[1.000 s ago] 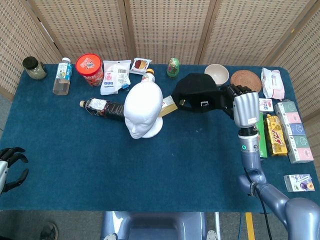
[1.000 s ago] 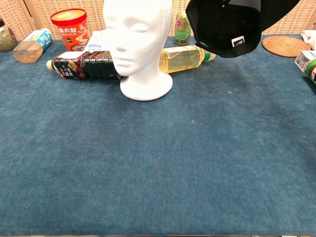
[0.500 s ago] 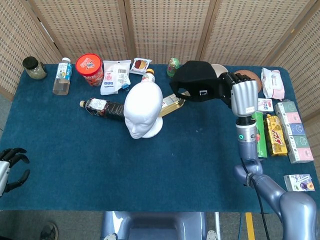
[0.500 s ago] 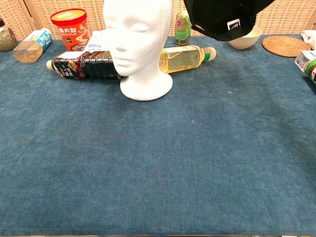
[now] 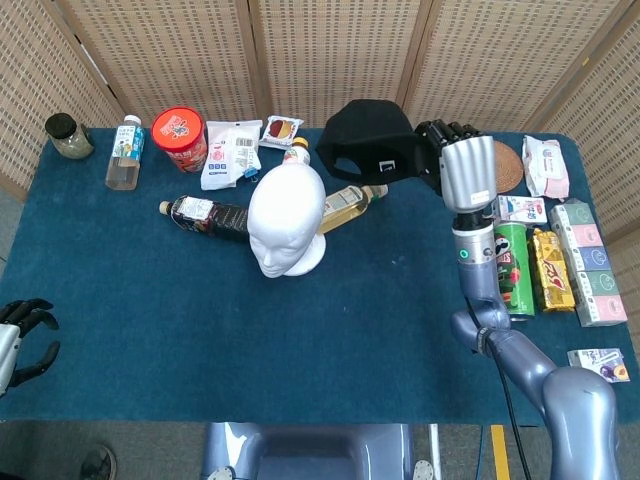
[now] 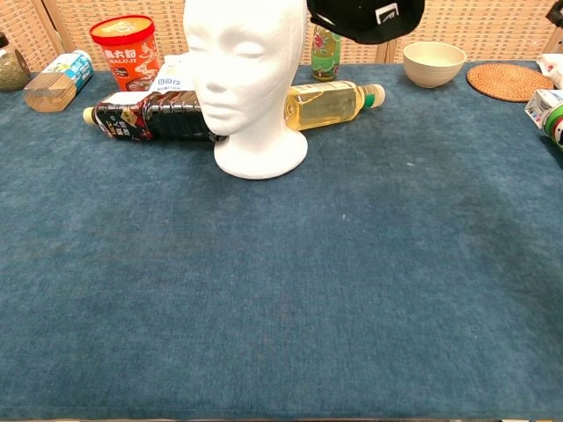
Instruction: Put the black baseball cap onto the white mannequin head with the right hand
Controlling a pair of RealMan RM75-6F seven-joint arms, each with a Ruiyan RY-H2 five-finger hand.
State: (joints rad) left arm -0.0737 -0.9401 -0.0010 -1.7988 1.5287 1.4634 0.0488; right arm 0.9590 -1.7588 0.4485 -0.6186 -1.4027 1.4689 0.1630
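Observation:
The black baseball cap [image 5: 368, 140] hangs in the air, up and to the right of the white mannequin head [image 5: 286, 220]. My right hand [image 5: 458, 165] grips the cap at its right side. In the chest view only the cap's lower part [image 6: 365, 19] shows at the top edge, just right of the mannequin head [image 6: 246, 79]; the right hand is out of that frame. The mannequin head stands upright on the blue table, bare. My left hand [image 5: 22, 335] hangs open off the table's front left corner, holding nothing.
A dark bottle [image 5: 205, 215] and a yellow bottle [image 5: 345, 205] lie beside the mannequin's base. A red cup [image 5: 180, 137], packets, a green bottle [image 6: 325, 51] and a bowl [image 6: 433, 63] line the back. Cans and boxes [image 5: 560, 265] crowd the right edge.
My right hand has lifted the cap and carried it left, toward the mannequin head. The bowl behind it has come into view. The left hand has barely moved.

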